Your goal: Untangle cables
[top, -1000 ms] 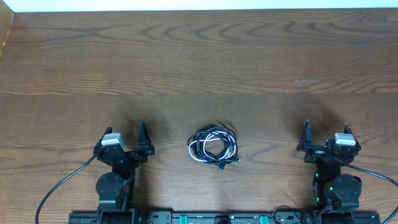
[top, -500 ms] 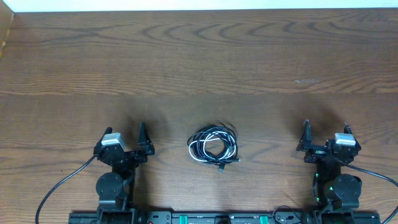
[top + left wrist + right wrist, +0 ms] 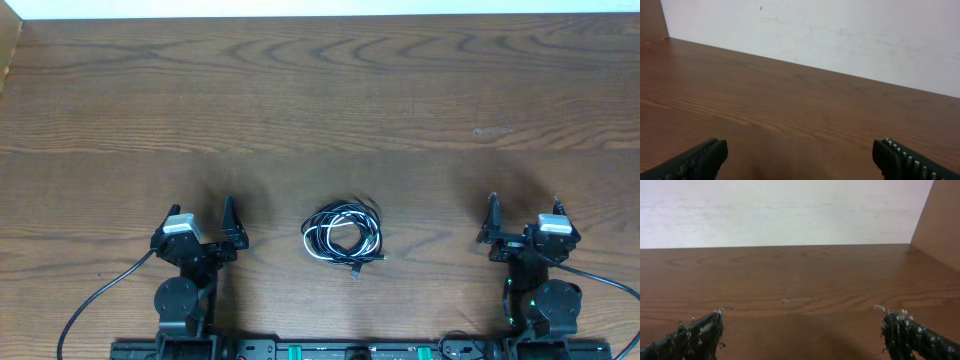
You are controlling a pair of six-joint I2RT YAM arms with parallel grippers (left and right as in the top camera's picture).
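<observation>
Arms: two, one at each near corner of the table [image 3: 320,100], both folded low by the base rail.
Grippers: two, each with two fingers.
Left gripper [image 3: 800,150]: jaws wide apart with nothing between them; its wrist view shows only bare wood in the gap.
Right gripper [image 3: 802,320]: jaws likewise spread wide and holding nothing; pale specks cling to its dark fingertips [image 3: 705,327].
Cables [image 3: 343,238]: one tangled bundle. A white cord and black cords show in it, but how many strands cannot be counted from above.
Look of the bundle: thin cords wound into a loose, roughly round coil, the white strand looping in among the black ones, with an open space in the middle.
Loose ends: a small black loop lifts off the far side of the coil, and a short black end with a plug pokes out at its near side.
Place of the bundle: flat on the wood, between the two arms and about midway, well apart from both grippers, in the near half of the table.
Arm wires: two thicker black leads, one curving out from the left wrist and one from the right wrist.
Backdrop: a white wall [image 3: 840,35] runs along the table's far edge.
</observation>
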